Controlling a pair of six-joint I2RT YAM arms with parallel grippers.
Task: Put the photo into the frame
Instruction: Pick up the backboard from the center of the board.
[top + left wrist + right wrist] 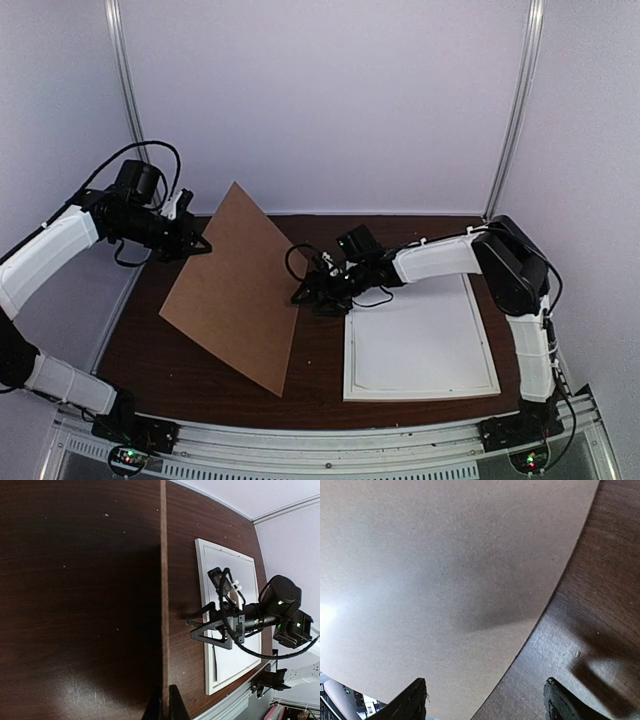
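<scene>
**A:** While the left gripper [200,245] is pinching the far left edge of the brown board [235,290] and holding it tilted over the table [140,340], where is the photo lying?

**B:** It is not showing in any view. The frame [349,365] is lying flat at the right, near the front edge. Only a white sheet [420,340] is showing inside it, and I cannot tell whether that is the print's back or a mat.

**A:** And what is the right gripper [308,285] doing?

**B:** Its fingers [412,702] are standing spread, gripping nothing and facing the board's right edge from just beside it. The left fingers [175,705] are pressing together on the board's thin edge [162,580].

**A:** So the board is being put into the frame?

**B:** I am judging so. A wide, thin sheet held at one edge is liable to swing. The right fingers should be closing squarely on the near edge before the left ones are loosening. The board should be going over to the right, into the frame, with its low corner not scraping the table.
</scene>
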